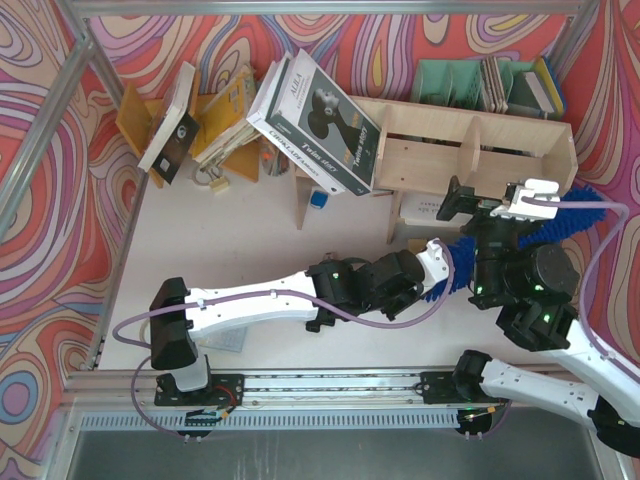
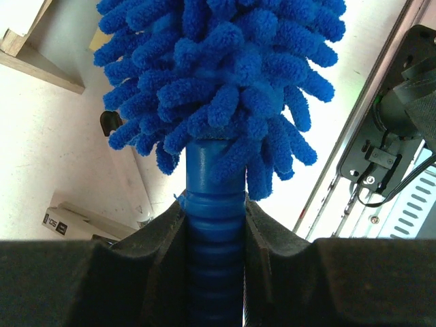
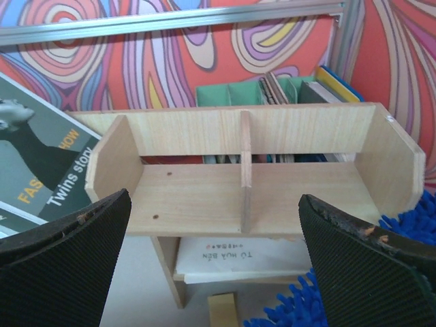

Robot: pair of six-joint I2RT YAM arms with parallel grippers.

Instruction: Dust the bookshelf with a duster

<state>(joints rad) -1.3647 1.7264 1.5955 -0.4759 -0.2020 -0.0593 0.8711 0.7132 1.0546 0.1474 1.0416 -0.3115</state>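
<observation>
The duster is held at its slim blue ribbed handle by the left claw, whose two dark pads press the handle from both sides, with the fluffy blue head fanning out just past them. From above, the duster runs rightward from the left claw, passes under the right arm and shows again as blue fringe by the right end of the bookshelf. Whether the fluff touches the plywood there is hard to say, since the right arm covers most of it.

The bookshelf stands at the back right of the white surface, its upper level split by an upright divider into two open compartments. A white printed booklet lies on the level beneath.

The right claw hovers in front of the bookshelf with its fingers spread wide and nothing between them. Its wrist view looks straight into the compartments past the two black pads, with blue duster strands at the lower right.

A large magazine leans against the bookshelf's left end. Green file holders stand behind the bookshelf, and an orange-yellow book rack sits at the back left.
</observation>
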